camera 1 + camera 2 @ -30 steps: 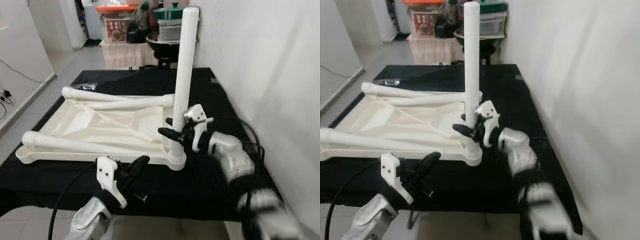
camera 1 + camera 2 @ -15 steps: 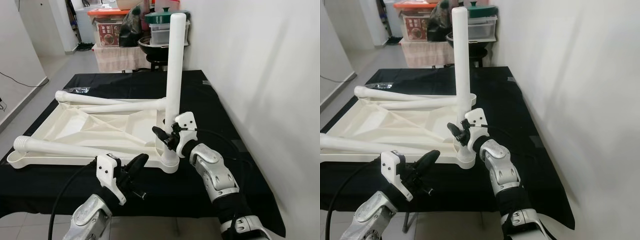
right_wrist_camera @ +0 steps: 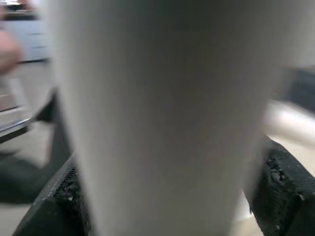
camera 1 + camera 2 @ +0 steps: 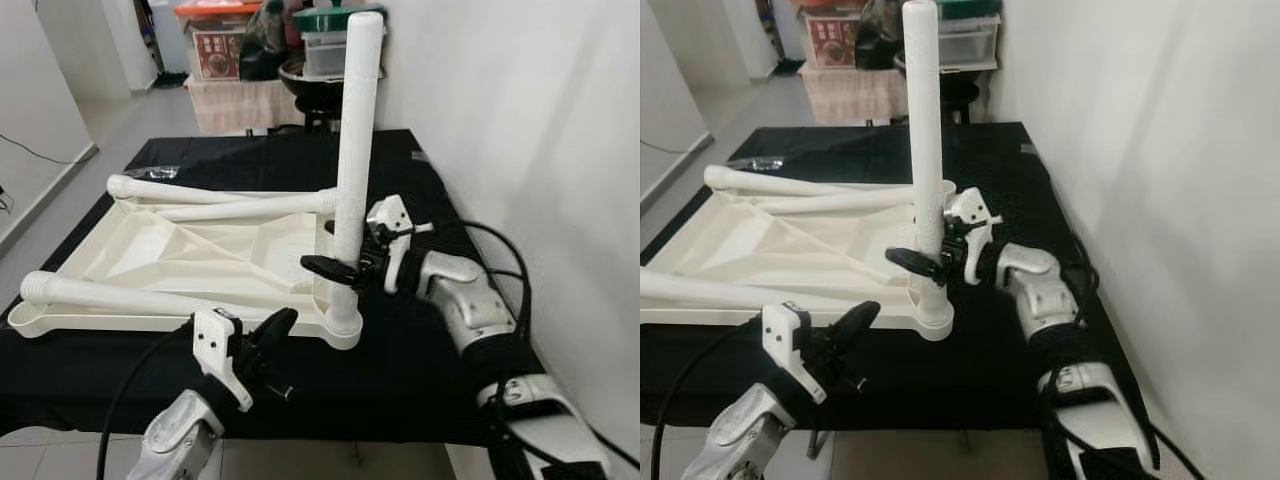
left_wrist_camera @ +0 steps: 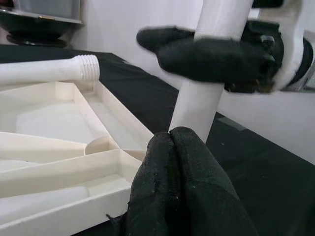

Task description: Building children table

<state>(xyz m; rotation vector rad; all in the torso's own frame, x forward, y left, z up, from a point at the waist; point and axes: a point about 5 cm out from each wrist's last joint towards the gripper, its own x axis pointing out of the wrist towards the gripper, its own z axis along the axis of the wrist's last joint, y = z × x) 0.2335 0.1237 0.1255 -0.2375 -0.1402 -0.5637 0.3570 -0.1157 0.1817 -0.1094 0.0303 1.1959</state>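
White plastic: the upright leg (image 4: 355, 150) stands in the near right corner socket of the upturned tabletop (image 4: 190, 255) on the black worktop (image 4: 420, 350). The right gripper (image 4: 345, 268) is open around it, wrist now swung rightward (probably to screw it home). The left gripper (image 4: 272, 335) hovers, jaws pressed together.

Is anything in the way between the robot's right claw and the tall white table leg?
No, nothing is between them. The right gripper has its two black fingers on either side of the upright leg, low down near the corner socket of the upturned tabletop. The left gripper hangs in front, fingers together.
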